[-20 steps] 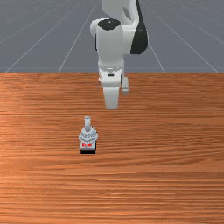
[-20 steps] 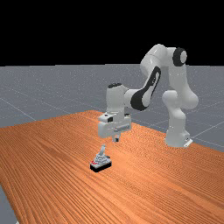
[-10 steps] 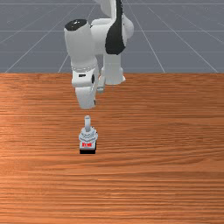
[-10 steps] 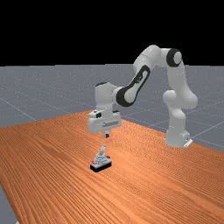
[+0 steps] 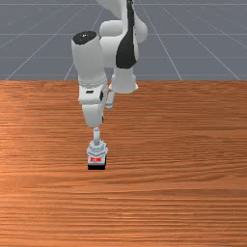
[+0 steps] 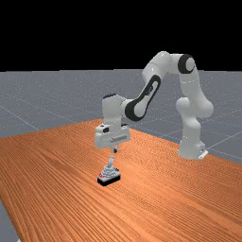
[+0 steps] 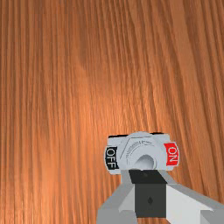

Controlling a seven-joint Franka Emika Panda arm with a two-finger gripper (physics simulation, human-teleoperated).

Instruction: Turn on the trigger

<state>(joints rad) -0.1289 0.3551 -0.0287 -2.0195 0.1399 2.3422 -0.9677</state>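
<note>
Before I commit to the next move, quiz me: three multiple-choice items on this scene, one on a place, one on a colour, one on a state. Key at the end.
1. Where is the gripper?
A) Beside the arm's foot
B) Above the switch
C) Under the table

2. What colour is the ON label?
A) Red
B) Green
C) Yellow

3. In what state is the switch?
A) Lying on its side
B) Held up in the air
C) Standing on its black base

Key:
1. B: the far view has the gripper over the switch's lever.
2. A: in the wrist view, ON is printed on red, across from the black OFF label.
3. C: the front and far views show the black base down on the table, lever on top.
</note>
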